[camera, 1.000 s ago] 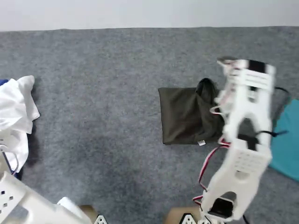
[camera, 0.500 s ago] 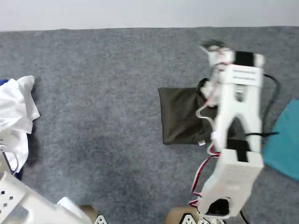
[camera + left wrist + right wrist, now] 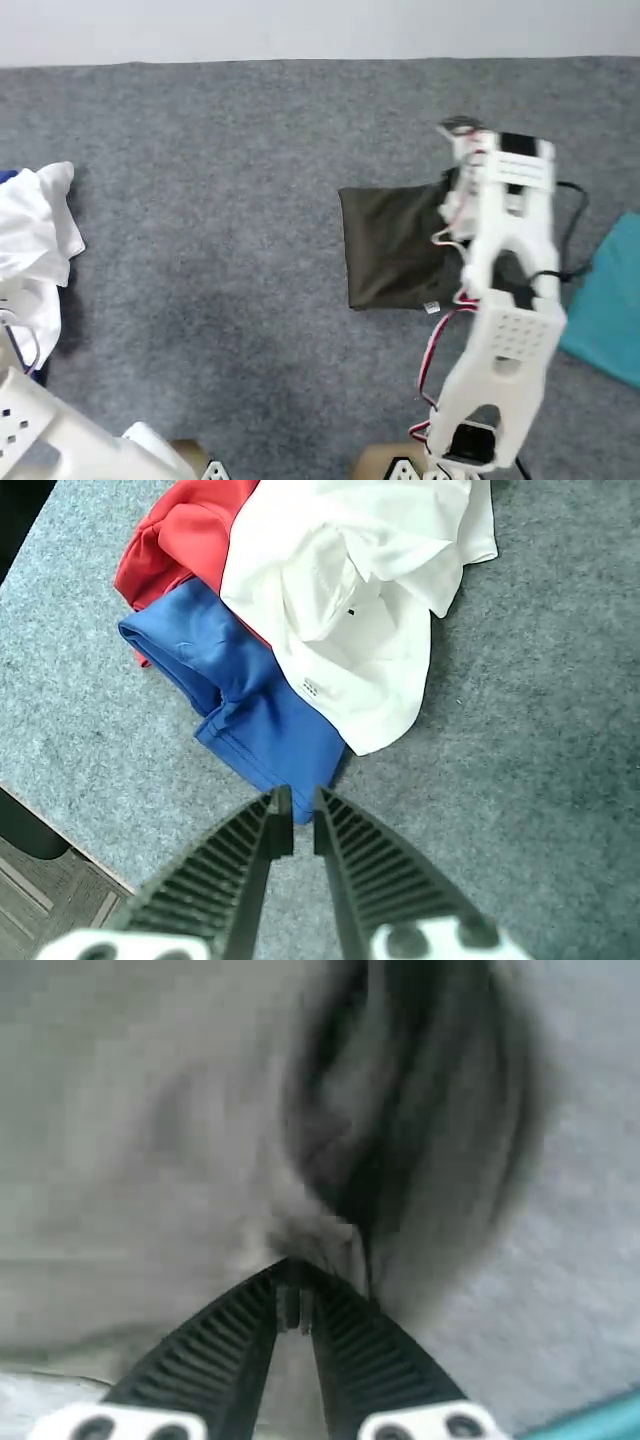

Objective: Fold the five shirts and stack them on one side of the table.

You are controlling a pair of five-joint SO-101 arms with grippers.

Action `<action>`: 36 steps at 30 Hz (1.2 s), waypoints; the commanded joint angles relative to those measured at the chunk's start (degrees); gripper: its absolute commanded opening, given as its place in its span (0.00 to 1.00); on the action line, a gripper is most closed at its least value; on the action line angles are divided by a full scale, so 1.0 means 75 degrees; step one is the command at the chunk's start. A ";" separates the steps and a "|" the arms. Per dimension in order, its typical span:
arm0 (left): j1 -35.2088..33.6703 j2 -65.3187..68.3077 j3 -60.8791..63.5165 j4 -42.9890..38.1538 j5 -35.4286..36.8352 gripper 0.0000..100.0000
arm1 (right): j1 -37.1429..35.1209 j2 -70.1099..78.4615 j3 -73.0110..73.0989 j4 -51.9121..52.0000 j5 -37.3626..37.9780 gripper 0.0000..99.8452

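A dark olive shirt, partly folded, lies right of the table's middle, and my right arm stands over its right edge. In the right wrist view my right gripper is shut on a bunched fold of the dark shirt. A teal shirt lies at the right edge. At the far left a white shirt lies crumpled. My left gripper hovers shut above a blue shirt, with the white shirt and a red shirt piled beyond it.
Grey carpet covers the table, with a wide bare stretch between the left pile and the dark shirt. My left arm's base sits at the front left corner. The table's edge runs close beside the blue shirt.
My right arm swung left and toward the far side over the dark shirt, then drew back slightly and lower. The shirt's flat part and the left arm stayed put.
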 commanded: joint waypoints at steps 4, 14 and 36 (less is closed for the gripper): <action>0.0047 -0.0129 -0.0322 0.0105 0.0059 0.05 | 0.1201 -0.0498 -0.0105 0.0029 0.0551 0.01; 0.0047 -0.0129 -0.0322 0.0105 0.0059 0.05 | -0.0674 -0.1635 -0.0199 0.0639 0.0481 0.01; 0.0059 -0.0129 -0.0311 0.0105 0.0059 0.05 | -0.0123 -0.0018 -0.0188 0.1893 -0.0211 0.01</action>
